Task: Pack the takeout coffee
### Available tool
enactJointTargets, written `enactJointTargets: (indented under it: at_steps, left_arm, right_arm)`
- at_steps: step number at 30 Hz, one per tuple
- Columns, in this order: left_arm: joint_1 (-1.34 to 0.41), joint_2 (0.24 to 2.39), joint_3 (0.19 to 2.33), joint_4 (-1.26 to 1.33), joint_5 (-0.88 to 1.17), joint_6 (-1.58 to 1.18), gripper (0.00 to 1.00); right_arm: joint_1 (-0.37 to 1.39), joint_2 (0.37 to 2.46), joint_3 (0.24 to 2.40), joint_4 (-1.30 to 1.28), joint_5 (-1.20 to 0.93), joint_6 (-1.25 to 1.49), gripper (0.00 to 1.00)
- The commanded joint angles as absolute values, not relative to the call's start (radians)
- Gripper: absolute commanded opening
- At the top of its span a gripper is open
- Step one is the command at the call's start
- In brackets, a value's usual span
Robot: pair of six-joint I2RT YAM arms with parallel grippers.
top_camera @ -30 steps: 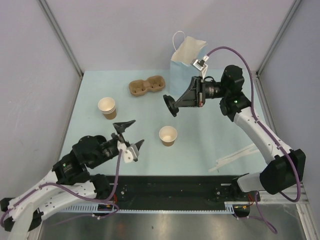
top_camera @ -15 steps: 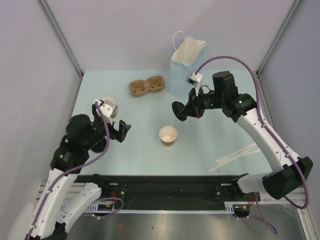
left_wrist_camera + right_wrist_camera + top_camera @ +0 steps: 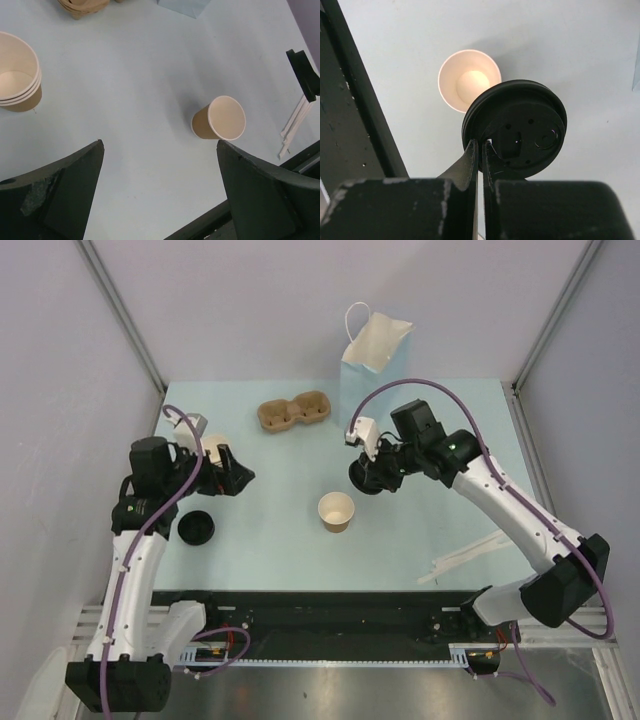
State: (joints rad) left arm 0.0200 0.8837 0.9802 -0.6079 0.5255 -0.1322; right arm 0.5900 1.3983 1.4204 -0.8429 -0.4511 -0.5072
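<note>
Right hand [image 3: 481, 150] is pinching the black lid [image 3: 525, 130] by its rim; left hand [image 3: 160, 145] is gaping empty. We are advising centring it level over the lidless paper cup [image 3: 469, 77] before pressing.

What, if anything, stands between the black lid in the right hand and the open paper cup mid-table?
Nothing visible does. The right hand pinches the black lid by its rim; the paper cup stands upright, open and empty just beyond it.
</note>
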Motion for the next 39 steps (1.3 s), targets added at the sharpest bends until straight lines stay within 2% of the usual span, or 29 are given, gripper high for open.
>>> enactJointTargets:
  at_steps: [1,6,17,39]
  left_arm:
    - [0.028,0.884,0.968,-0.562,0.549,-0.169,1.0]
    - [0.026,0.859,0.934,-0.555,0.563,-0.158,0.99]
    - [0.028,0.857,0.865,-0.538,0.603,-0.193,0.99]
    - [0.035,0.888,0.9,-0.529,0.554,-0.201,1.0]
  right_arm:
    - [0.694,1.394,1.411,-0.827,-0.333,-0.549,0.0]
    - [0.85,1.44,1.41,-0.821,-0.135,-0.578,0.0]
    - [0.991,1.551,1.424,-0.833,-0.045,-0.564,0.0]
    - [1.014,1.684,1.505,-0.81,0.029,-0.555,0.0]
